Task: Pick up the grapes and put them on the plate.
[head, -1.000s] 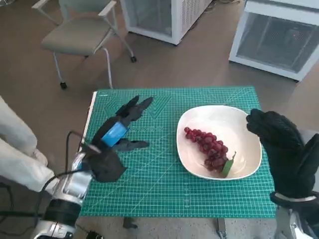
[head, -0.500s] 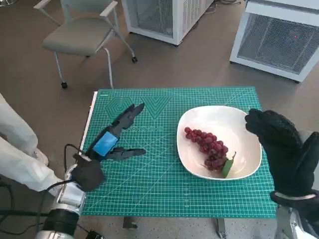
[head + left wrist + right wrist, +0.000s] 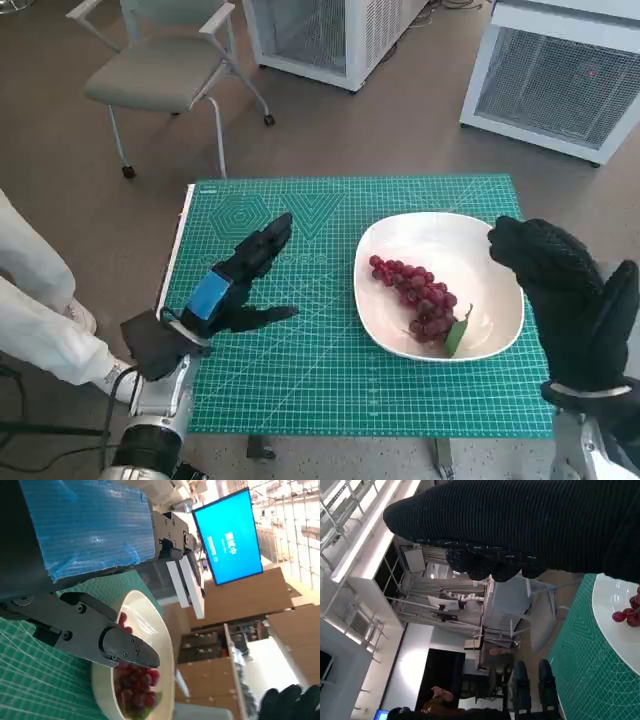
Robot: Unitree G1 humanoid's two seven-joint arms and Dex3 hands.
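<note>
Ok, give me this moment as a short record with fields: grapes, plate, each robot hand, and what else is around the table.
grapes: red bunch with a green leaf, lying inside the plate
plate: white, shallow, on the green cutting mat
left robot hand: over the mat, apart from the plate, fingers spread, holding nothing
right robot hand: gloved, raised beside the plate's edge, holding nothing
task state: grapes already on the plate
surroundings: chair and white cabinets beyond the table

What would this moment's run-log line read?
grapes: on plate | left hand: open, over green mat | right hand: holding nothing, at plate's edge
</note>
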